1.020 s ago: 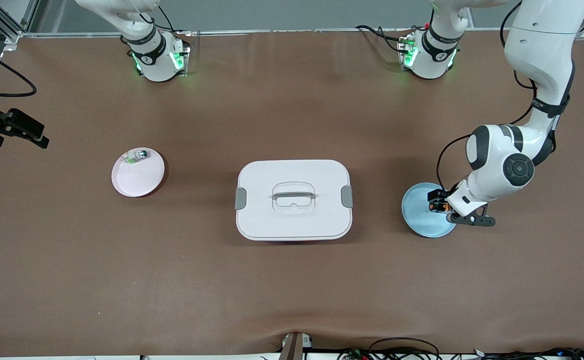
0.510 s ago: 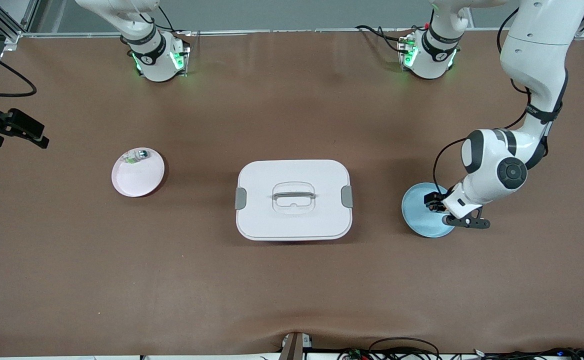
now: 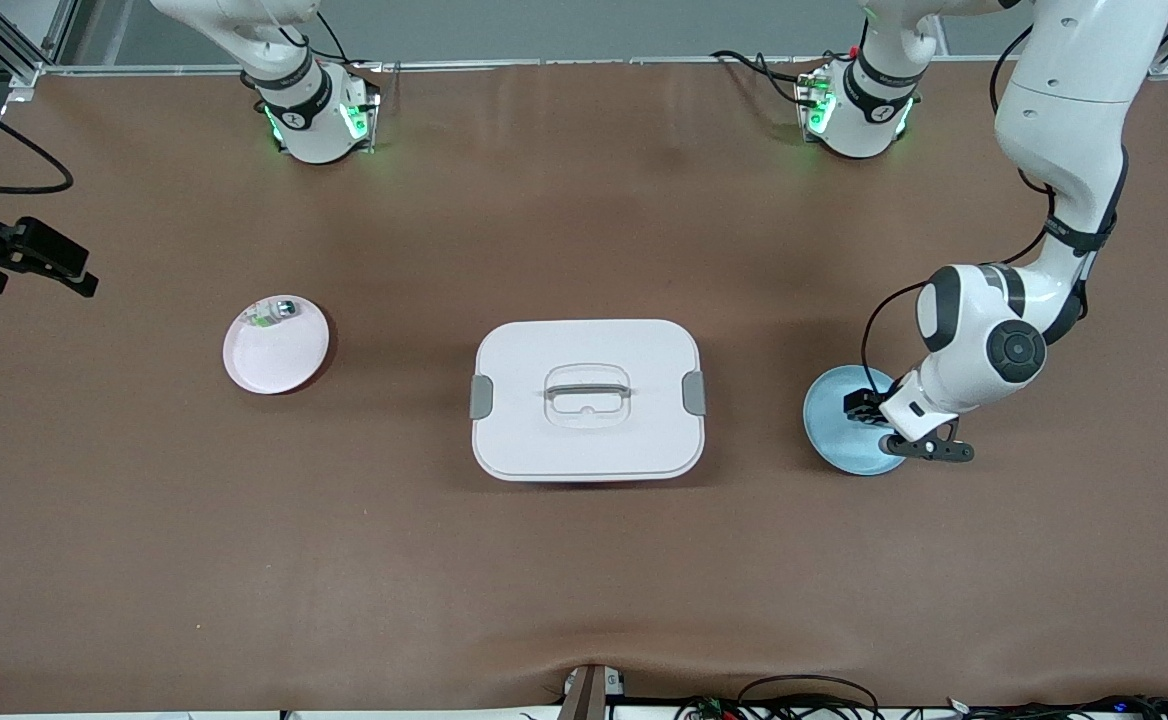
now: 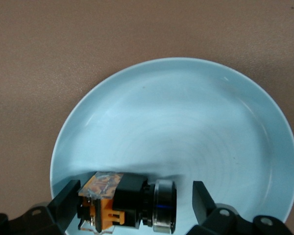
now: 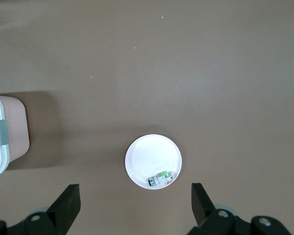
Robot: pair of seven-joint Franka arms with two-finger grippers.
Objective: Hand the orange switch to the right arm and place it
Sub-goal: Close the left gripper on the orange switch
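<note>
Status: early. Nothing is handed over or placed yet; you have the pickup, the transfer and the placing all left, by my judgement.

Orange switch (image 4: pixel 125 201): lies on its side in the blue plate (image 4: pixel 196 122), which sits on the desk toward the left arm's end from the white lidded box (image 3: pixel 586 398).

Left end effector (image 4: pixel 132 203): low over that plate, fingers spread, straddling the switch without clamping it.

Right end effector (image 5: pixel 134 205): you see it waiting high over the pink plate (image 5: pixel 142 156), fingers wide apart, holding nothing.
</note>
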